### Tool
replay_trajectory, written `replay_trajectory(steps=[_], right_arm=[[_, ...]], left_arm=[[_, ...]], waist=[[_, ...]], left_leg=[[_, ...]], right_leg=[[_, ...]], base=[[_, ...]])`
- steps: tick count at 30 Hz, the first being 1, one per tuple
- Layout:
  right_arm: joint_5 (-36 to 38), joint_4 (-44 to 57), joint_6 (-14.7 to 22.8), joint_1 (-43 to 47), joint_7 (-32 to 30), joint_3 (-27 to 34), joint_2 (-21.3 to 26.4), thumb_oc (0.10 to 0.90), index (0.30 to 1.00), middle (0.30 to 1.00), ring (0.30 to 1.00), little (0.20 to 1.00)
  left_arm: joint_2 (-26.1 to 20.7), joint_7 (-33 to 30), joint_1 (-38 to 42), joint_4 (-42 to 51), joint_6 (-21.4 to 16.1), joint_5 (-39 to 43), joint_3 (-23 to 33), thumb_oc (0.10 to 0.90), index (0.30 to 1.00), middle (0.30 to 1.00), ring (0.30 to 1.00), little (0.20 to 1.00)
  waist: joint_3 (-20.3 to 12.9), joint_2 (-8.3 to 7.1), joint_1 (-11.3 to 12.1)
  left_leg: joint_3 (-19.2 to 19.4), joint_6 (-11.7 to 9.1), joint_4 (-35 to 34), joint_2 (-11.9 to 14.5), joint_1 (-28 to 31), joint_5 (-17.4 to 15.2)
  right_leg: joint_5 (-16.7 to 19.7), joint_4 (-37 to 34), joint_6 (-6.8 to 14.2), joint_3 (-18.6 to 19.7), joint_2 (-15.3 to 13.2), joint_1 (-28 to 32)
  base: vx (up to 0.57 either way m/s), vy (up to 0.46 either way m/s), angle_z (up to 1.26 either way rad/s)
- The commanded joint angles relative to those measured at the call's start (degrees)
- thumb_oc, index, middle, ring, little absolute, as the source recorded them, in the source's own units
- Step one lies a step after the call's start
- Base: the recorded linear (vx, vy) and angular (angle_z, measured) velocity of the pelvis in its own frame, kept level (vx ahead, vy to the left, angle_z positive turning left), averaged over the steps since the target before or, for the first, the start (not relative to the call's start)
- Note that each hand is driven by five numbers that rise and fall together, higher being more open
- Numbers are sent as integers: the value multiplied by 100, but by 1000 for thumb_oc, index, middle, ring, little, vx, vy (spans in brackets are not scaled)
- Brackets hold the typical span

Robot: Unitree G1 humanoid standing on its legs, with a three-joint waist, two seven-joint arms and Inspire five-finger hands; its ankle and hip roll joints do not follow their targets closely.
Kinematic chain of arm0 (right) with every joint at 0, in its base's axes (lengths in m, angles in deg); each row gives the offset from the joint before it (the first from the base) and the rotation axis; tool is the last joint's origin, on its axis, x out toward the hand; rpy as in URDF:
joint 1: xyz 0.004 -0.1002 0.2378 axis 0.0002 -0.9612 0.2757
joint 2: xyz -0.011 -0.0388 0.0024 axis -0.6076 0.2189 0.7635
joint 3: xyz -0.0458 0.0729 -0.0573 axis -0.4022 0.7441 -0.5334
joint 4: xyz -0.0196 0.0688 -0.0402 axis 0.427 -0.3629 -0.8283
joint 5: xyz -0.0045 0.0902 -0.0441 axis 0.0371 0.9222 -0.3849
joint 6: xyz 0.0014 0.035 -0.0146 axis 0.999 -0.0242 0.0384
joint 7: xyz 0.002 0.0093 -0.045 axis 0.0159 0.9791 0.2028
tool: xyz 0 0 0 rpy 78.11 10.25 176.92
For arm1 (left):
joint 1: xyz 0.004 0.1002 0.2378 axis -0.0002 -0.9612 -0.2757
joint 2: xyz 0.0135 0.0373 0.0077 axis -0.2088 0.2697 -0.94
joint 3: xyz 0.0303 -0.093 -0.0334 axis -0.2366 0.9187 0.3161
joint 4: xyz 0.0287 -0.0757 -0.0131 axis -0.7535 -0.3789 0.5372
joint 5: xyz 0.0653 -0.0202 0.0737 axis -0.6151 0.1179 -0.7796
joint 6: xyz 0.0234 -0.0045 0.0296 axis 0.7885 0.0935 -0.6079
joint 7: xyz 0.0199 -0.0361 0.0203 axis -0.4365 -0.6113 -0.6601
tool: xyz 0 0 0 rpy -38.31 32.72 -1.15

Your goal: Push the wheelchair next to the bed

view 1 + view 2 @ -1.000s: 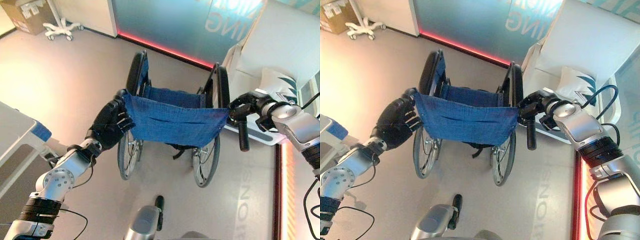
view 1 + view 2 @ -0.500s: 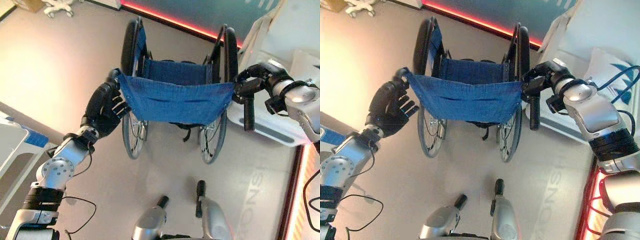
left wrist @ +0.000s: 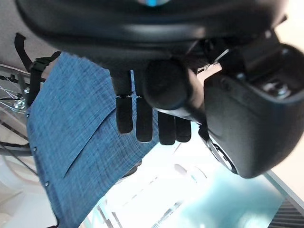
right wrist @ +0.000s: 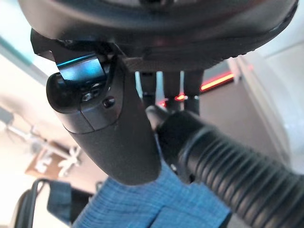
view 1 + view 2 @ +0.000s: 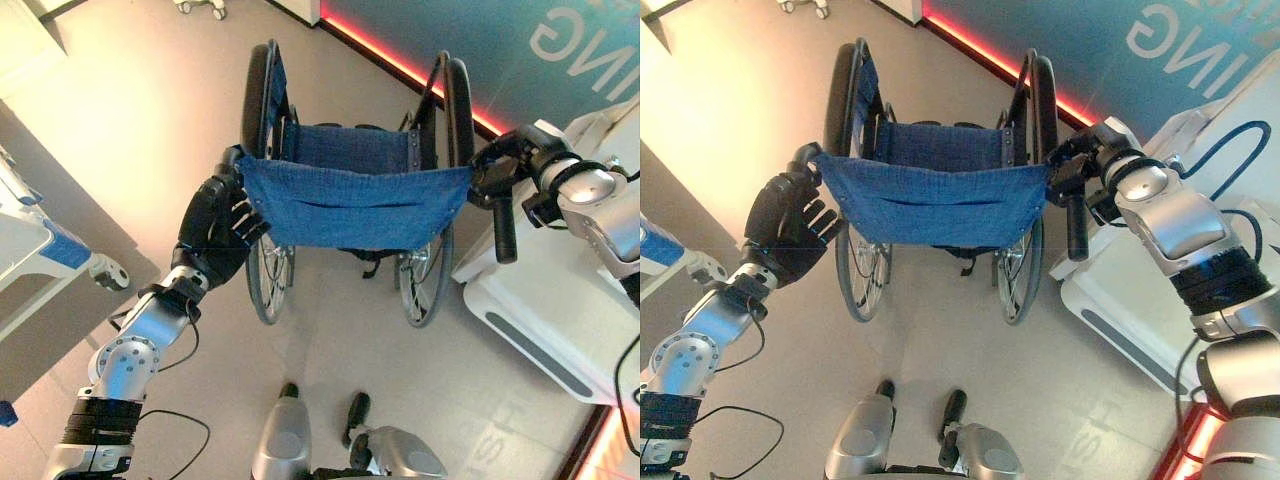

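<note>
Right by the bed (image 5: 560,320), the wheelchair (image 5: 355,200) gets steered w/ left hand (image 5: 215,235) curled on one handle & right hand (image 5: 1080,175) wrapped round the other.

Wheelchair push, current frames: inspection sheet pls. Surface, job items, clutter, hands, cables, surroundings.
Surface: pale smooth floor.
Job's things: wheelchair with blue fabric back, facing away; white bed on the robot's right, beside the chair.
Clutter: wheeled stand base at the far edge.
Hands: left hand at the left push handle, grip unclear; right hand against the ribbed right push handle, grip unclear.
Cables: black cables along both arms.
Surroundings: red light strip along the teal wall; another bed at left.
</note>
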Motion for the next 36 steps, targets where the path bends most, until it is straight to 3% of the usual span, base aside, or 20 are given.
replay_trajectory(steps=[1,6,9,11,13,15,19,27,30,31,33,35,36], right_arm=[[284,572,830,337,316,-450,-859,400,300,300,300,300],[342,645,770,378,221,-510,-871,400,300,300,300,300],[193,672,723,321,236,-419,-937,400,300,300,300,300],[-46,623,609,295,224,-367,-1036,400,300,300,300,300],[-184,540,646,200,241,-278,-1041,400,300,300,300,300],[-198,378,778,135,290,-193,-1007,400,300,300,300,300],[-293,112,870,311,559,-246,-1088,400,300,300,300,300],[-75,-46,952,544,506,-271,-1090,400,300,300,300,300],[-12,-58,970,516,395,-269,-1133,400,300,300,300,300],[-11,-57,971,514,393,-265,-1132,400,300,300,300,300],[-23,-51,1010,449,364,-263,-1100,400,300,300,300,300],[-62,7,1092,297,372,-200,-983,400,300,300,300,300],[-78,26,1133,246,388,-171,-935,400,300,300,300,300]], left_arm=[[-345,867,480,1492,-1300,418,683,400,300,300,300,300],[-277,799,488,1493,-1192,416,695,400,300,300,300,300],[-269,942,494,1412,-1196,395,684,400,300,300,300,300],[-182,907,629,1397,-1179,420,556,400,300,300,300,300],[-132,918,723,1339,-1208,408,432,400,300,300,300,300],[-89,901,867,1249,-1187,385,323,400,300,300,300,300],[-163,784,992,1177,-1151,441,356,400,300,300,300,300],[-472,899,1098,1091,-1061,556,426,400,300,300,300,300],[-513,907,1220,1009,-967,549,351,400,300,300,300,300],[-517,909,1228,1003,-967,550,346,400,300,300,300,300],[-545,865,1319,949,-973,618,260,400,300,300,300,300],[-607,850,1395,907,-967,708,236,400,300,300,300,300],[-643,863,1417,886,-985,749,220,400,300,300,300,300]], waist=[[-1806,-187,553],[-1737,-222,574],[-1742,-93,604],[-1725,106,578],[-1715,181,583],[-1751,183,568],[-1872,142,699],[-1956,-15,924],[-1930,-125,924],[-1931,-128,923],[-1926,-170,874],[-1936,-211,779],[-1947,-210,749]], left_leg=[[21,-91,1408,240,-2,-513],[390,-134,2106,330,-236,-461],[601,-63,1228,54,19,-794],[1320,-113,333,-18,85,-624],[1713,-149,116,-147,-62,-562],[2118,-62,187,-99,-152,-647],[2017,175,71,-404,-155,-979],[1724,412,-255,-717,-70,-1011],[1720,618,-372,-885,36,-1079],[1718,626,-381,-893,38,-1078],[1729,753,-492,-942,45,-952],[1518,801,-520,-1050,70,-942],[1449,789,-499,-1063,58,-943]], right_leg=[[-399,554,375,-122,-168,-419],[-447,536,242,-398,-149,-211],[-498,580,335,-671,-176,-126],[-595,567,334,-1012,-105,81],[-774,569,331,-1104,-49,307],[-917,629,300,-1279,-47,433],[-969,832,435,-1307,-105,511],[-846,1470,699,-1400,-264,615],[-313,2235,1118,-1332,-378,481],[-314,2249,1132,-1331,-387,474],[239,2597,1344,-1163,-320,340],[522,2808,1499,-732,-261,216],[473,2733,1470,-648,-267,212]], base=[[119,-112,11],[112,-98,35],[121,59,21],[168,107,24],[182,73,27],[131,35,21],[179,92,25],[184,105,24],[133,146,44],[77,103,24],[26,85,38],[84,62,76],[118,35,78]])
